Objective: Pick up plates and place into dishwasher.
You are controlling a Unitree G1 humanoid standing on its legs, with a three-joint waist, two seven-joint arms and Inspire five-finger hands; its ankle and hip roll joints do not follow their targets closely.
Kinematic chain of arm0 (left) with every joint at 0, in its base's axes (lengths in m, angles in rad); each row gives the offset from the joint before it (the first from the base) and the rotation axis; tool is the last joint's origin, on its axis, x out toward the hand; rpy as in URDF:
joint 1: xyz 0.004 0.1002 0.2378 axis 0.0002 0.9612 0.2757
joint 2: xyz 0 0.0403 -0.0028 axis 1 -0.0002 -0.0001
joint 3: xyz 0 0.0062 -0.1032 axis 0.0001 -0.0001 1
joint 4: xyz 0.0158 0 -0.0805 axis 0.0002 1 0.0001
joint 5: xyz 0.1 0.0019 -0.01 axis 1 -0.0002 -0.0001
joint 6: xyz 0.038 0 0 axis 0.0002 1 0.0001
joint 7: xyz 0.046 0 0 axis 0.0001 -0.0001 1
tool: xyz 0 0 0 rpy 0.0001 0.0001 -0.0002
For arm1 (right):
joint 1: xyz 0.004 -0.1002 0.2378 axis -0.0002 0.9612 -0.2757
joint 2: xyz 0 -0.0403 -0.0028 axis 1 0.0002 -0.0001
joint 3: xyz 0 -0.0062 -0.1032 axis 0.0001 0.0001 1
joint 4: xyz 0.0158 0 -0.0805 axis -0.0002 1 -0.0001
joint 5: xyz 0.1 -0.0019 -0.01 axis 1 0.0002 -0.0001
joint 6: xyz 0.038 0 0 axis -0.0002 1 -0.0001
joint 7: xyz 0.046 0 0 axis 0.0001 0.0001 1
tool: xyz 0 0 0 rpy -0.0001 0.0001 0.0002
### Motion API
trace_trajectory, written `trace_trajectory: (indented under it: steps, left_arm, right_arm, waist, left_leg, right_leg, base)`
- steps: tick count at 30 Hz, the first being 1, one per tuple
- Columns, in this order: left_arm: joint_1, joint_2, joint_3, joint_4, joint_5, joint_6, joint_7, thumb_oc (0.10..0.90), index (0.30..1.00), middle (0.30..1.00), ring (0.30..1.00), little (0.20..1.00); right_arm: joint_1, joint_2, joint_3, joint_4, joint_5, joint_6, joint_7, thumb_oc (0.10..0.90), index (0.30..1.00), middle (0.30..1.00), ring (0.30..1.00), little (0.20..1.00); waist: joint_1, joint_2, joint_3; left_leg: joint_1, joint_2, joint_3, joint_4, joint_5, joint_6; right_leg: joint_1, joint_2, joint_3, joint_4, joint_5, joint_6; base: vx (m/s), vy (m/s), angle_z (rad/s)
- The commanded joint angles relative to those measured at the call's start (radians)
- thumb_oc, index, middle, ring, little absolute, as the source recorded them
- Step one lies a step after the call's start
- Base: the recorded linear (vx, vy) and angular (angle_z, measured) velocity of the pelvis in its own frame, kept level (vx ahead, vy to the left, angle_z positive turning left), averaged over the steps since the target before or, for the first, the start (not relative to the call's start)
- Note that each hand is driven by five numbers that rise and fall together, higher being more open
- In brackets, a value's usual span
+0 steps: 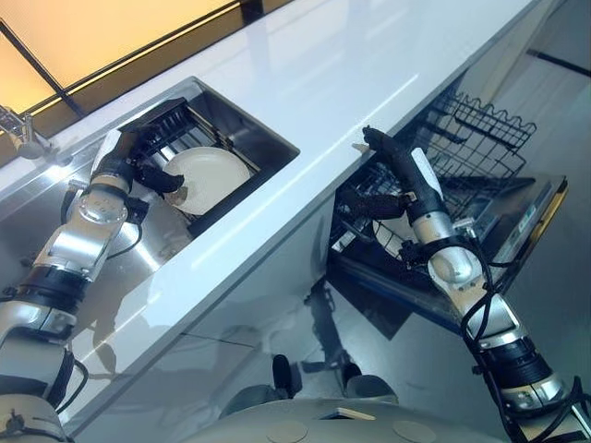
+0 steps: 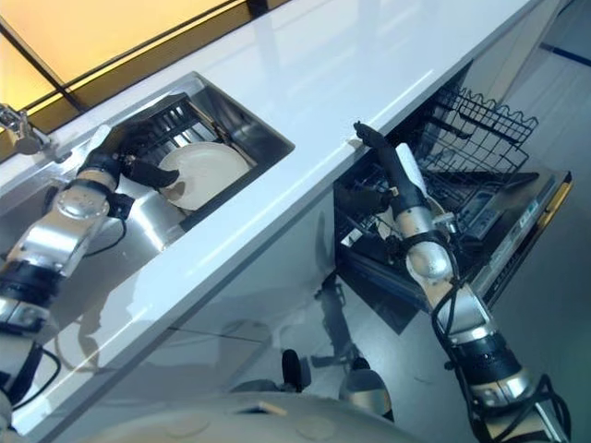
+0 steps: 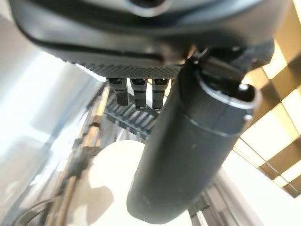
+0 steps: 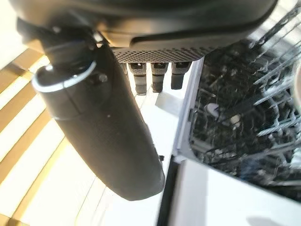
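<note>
A white plate (image 1: 211,173) leans in a dark dish rack (image 1: 175,125) inside the steel sink (image 1: 263,137). My left hand (image 1: 137,159) hovers over the rack at the plate's left rim. Its fingers (image 3: 136,92) are straight and its thumb (image 3: 188,146) reaches across the plate's face (image 3: 110,183); the hand is open. My right hand (image 1: 399,171) is raised by the counter's front edge, above the open dishwasher (image 1: 517,221). It is open, fingers (image 4: 153,75) straight, and holds nothing. Something white, perhaps a plate (image 1: 395,234), shows in the lower rack behind that arm.
The white counter (image 1: 314,74) runs between the sink and the dishwasher. The dishwasher's black wire upper rack (image 1: 485,138) is pulled out, and its door (image 1: 531,242) is folded down. A faucet (image 1: 23,137) stands at the sink's far left.
</note>
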Motion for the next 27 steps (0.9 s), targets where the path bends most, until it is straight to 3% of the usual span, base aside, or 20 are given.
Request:
trace_trajectory:
  steps: [1,4,6,10,14,20,27]
  left_arm:
    - [-0.103,0.139,0.151,-0.002,-0.036,-0.054,0.078,0.8,0.9,0.9,0.9,0.9]
    - [-0.157,0.164,0.122,0.059,-0.069,-0.076,0.08,0.8,0.9,0.9,0.9,0.9]
    - [-0.206,0.176,0.081,0.108,-0.089,-0.093,0.081,0.8,0.9,0.9,0.9,0.9]
    - [-0.275,0.198,0.027,0.161,-0.129,-0.106,0.086,0.8,0.9,0.9,0.9,0.9]
    - [-0.346,0.213,-0.014,0.218,-0.151,-0.111,0.069,0.8,0.9,0.9,0.9,0.9]
    - [-0.398,0.221,-0.026,0.275,-0.173,-0.115,0.082,0.8,0.9,0.9,0.9,0.9]
    - [-0.354,0.216,0.005,0.267,-0.196,-0.105,0.084,0.8,0.9,0.9,0.9,0.9]
  right_arm:
    - [0.218,-0.099,-0.028,0.047,-0.012,-0.089,0.145,0.8,0.9,0.9,0.9,0.9]
    - [0.222,-0.121,-0.01,0.027,0.019,-0.214,0.218,0.8,0.9,0.9,0.9,0.9]
    - [0.208,-0.128,0.021,0.015,0.016,-0.272,0.203,0.8,0.9,0.9,0.9,0.9]
    - [0.193,-0.131,0.053,0.029,0.017,-0.336,0.144,0.8,0.9,0.9,0.9,0.9]
    - [0.199,-0.131,0.062,0.022,-0.037,-0.389,0.08,0.8,0.9,0.9,0.9,0.9]
    - [0.199,-0.131,0.019,-0.039,-0.07,-0.41,-0.025,0.8,0.9,0.9,0.9,0.9]
    - [0.121,-0.172,-0.114,-0.178,-0.019,-0.499,-0.171,0.8,0.9,0.9,0.9,0.9]
  waist:
    - [-0.056,0.024,-0.012]
    - [-0.065,0.025,0.004]
    - [-0.067,0.028,0.011]
    - [-0.069,0.034,0.015]
    - [-0.076,0.043,0.013]
    - [-0.092,0.057,0.011]
    - [-0.092,0.078,0.007]
  left_leg:
    - [0.011,-0.069,0.034,0.046,-0.114,0.031]
    - [-0.001,-0.072,0.039,0.057,-0.116,0.03]
    - [-0.008,-0.075,0.041,0.059,-0.116,0.028]
    - [-0.01,-0.074,0.043,0.057,-0.117,0.025]
    - [-0.007,-0.073,0.05,0.057,-0.12,0.024]
    - [-0.001,-0.077,0.058,0.062,-0.128,0.025]
    - [0.015,-0.084,0.056,0.066,-0.14,0.028]
  right_leg:
    - [-0.175,-0.011,0.027,0.105,0.094,0.074]
    - [-0.186,-0.011,0.036,0.108,0.099,0.074]
    - [-0.194,-0.012,0.04,0.108,0.105,0.079]
    - [-0.199,-0.017,0.036,0.109,0.11,0.087]
    - [-0.202,-0.024,0.031,0.11,0.116,0.094]
    - [-0.204,-0.029,0.037,0.111,0.12,0.097]
    - [-0.19,-0.03,0.049,0.113,0.113,0.092]
  base:
    - [0.0,0.0,0.0]
    - [-0.03,0.026,-0.15]
    - [-0.03,0.024,-0.13]
    - [-0.01,0.005,-0.01]
    - [0.03,0.017,-0.01]
    - [0.04,0.037,0.0]
    - [0.03,0.047,-0.02]
